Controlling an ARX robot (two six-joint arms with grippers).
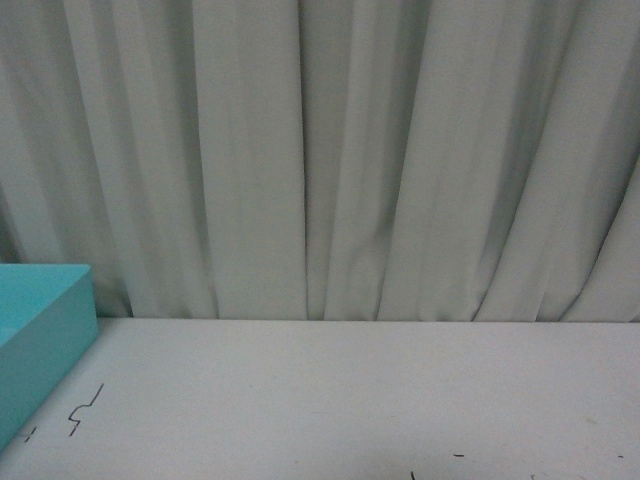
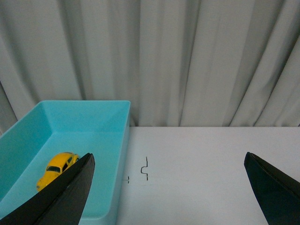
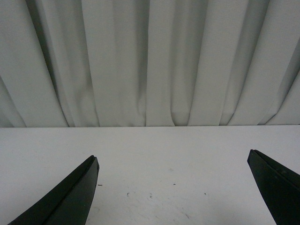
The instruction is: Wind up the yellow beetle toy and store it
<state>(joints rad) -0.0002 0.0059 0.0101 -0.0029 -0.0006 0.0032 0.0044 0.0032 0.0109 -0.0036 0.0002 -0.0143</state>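
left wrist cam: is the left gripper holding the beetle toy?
No. The yellow beetle toy lies inside the teal bin, and the left gripper is open and empty.

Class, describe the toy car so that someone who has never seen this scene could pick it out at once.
Start at the white table before the pale grey curtain, then find the open turquoise plastic bin at its edge. On the bin's floor sits the small glossy yellow beetle toy car with dark windows. It is the bin's only visible content and the one yellow thing in the scene.

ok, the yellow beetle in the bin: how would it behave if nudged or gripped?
The yellow beetle toy probably rolls if nudged, being a wheeled car on the teal bin's smooth floor. Its glossy rounded shell looks slippery, likely rigid. Small, so probably light.
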